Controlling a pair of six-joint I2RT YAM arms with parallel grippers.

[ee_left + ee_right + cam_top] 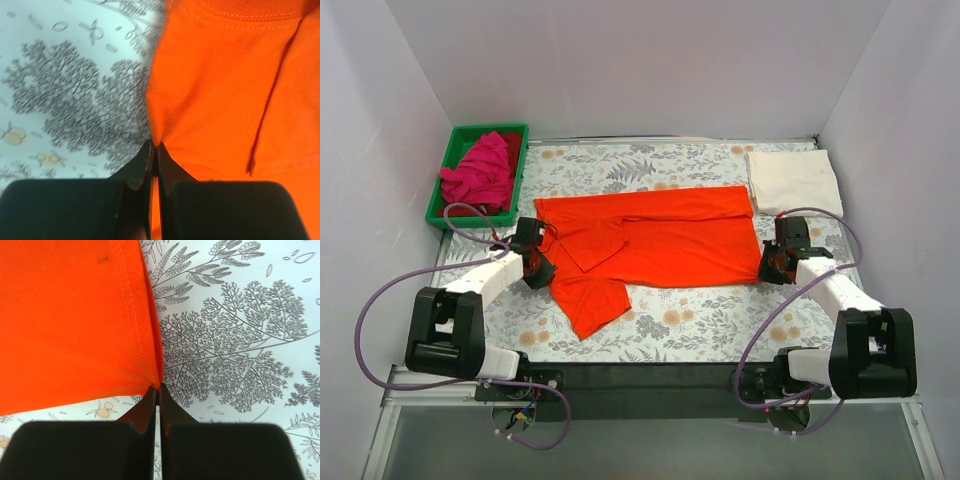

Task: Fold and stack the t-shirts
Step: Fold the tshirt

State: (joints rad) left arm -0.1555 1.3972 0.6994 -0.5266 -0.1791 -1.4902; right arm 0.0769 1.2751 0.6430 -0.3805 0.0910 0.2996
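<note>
On the floral cloth, the left tool and the right tool each pinch an edge of the orange shirt.

Beyond my left claw the green tray bars the way; beyond my right claw, the cream shirt. Between them spreads the orange shirt; nearside floral cloth lies open.
</note>
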